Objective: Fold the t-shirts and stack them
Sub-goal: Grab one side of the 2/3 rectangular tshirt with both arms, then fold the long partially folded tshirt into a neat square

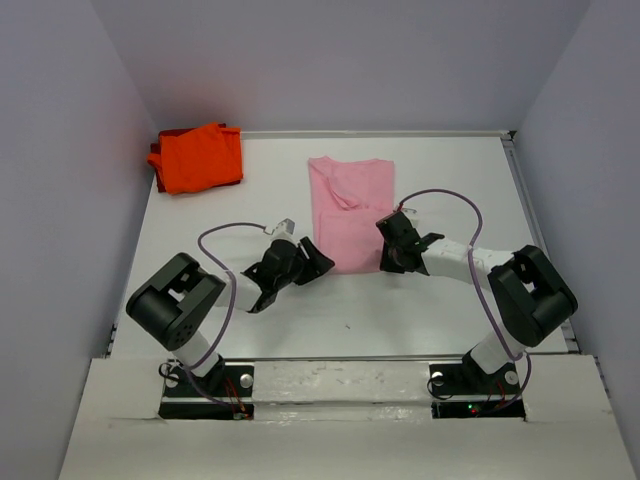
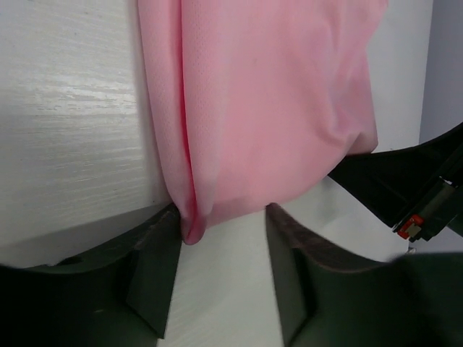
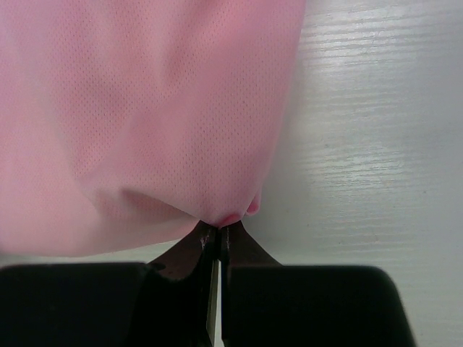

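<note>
Seen from above, the pink t-shirt (image 1: 349,212) lies folded into a long strip in the middle of the table (image 1: 450,170). The left gripper (image 1: 325,262) is at its near left corner and the right gripper (image 1: 388,260) at its near right corner. The orange t-shirt (image 1: 197,158) sits folded in the far left corner, well apart. The left wrist view shows the jaws spread wide, with the shirt's corner resting against one finger (image 2: 155,275) and nothing clamped. In the right wrist view the right gripper (image 3: 219,235) is pinched tight on the shirt's near corner.
</note>
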`<state>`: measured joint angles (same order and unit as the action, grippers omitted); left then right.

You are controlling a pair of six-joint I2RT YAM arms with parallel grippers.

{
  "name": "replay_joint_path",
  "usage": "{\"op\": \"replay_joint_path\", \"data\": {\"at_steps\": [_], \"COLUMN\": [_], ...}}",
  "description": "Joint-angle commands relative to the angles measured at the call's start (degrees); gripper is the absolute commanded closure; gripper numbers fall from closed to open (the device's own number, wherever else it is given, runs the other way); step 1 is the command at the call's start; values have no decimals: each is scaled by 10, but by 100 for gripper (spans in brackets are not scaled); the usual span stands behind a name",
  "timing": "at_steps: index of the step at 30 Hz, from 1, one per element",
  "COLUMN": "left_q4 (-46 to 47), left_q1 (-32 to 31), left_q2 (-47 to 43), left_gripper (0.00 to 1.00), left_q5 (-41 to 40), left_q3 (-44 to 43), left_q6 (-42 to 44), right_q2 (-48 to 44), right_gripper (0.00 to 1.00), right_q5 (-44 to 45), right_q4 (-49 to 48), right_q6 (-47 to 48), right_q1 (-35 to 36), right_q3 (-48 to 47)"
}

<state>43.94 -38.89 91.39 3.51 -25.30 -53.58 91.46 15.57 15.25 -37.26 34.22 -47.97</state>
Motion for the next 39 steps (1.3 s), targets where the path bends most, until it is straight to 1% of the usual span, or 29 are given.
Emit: {"op": "replay_joint_path", "data": {"at_steps": [1, 3, 4, 5, 10, 15, 19, 21, 22, 25, 28, 29, 31, 34, 35, 37, 38, 39], "left_q4": [-14, -14, -14, -16, -25, -46, -71, -103, -127, -160, -228, -240, -261, -268, -260, -243, -230, -227], "left_q1": [0, 0, 0, 0, 0, 0, -3, -6, -8, -14, -15, -15, -15, -14, -14, -14, -10, -7], "left_q2": [19, 21, 21, 19, 1, -58, -126, -175, -213, -273, -356, -356, -393, -402, -405, -396, -381, -369], "left_gripper": [48, 68, 91, 100, 100, 100, 100, 100, 100, 100, 100, 100, 100, 100, 100, 100, 100, 100], "left_q5": [-4, -6, -8, -10, -13, -11, -12, -17, -25, -29, -50, -54, -59, -74, -78, -89, -96, -96], "left_q3": [-14, -16, -15, -14, -4, 28, 60, 75, 80, 100, 102, 101, 90, 66, 59, 54, 49, 34], "left_q6": [25, 29, 33, 33, 38, 38, 33, 32, 28, 21, 20, 20, 23, 28, 30, 34, 39, 46], "right_q2": [4, -1, -3, -5, -28, -75, -130, -164, -174, -212, -240, -247, -262, -283, -286, -277, -268, -244], "right_gripper": [100, 100, 100, 100, 100, 100, 100, 100, 100, 100, 100, 100, 100, 100, 100, 100, 100, 100], "right_q5": [-5, -6, -6, -6, -14, -40, -41, -45, -46, -56, -56, -53, -39, -18, 3, 23, 30, 44], "right_q4": [-5, -4, -3, -3, 7, 25, 54, 74, 83, 102, 122, 125, 140, 133, 134, 133, 132, 131], "right_q6": [9, 9, 9, 9, 10, 6, -8, -19, -26, -37, -46, -46, -47, -32, -22, -10, -6, 4], "right_q1": [5, 5, 5, 5, 5, 10, 30, 35, 40, 46, 52, 52, 52, 52, 52, 52, 52, 52], "right_q3": [-3, -2, -1, 0, 7, 34, 57, 69, 74, 82, 89, 89, 77, 50, 39, 10, -19, -34]}}
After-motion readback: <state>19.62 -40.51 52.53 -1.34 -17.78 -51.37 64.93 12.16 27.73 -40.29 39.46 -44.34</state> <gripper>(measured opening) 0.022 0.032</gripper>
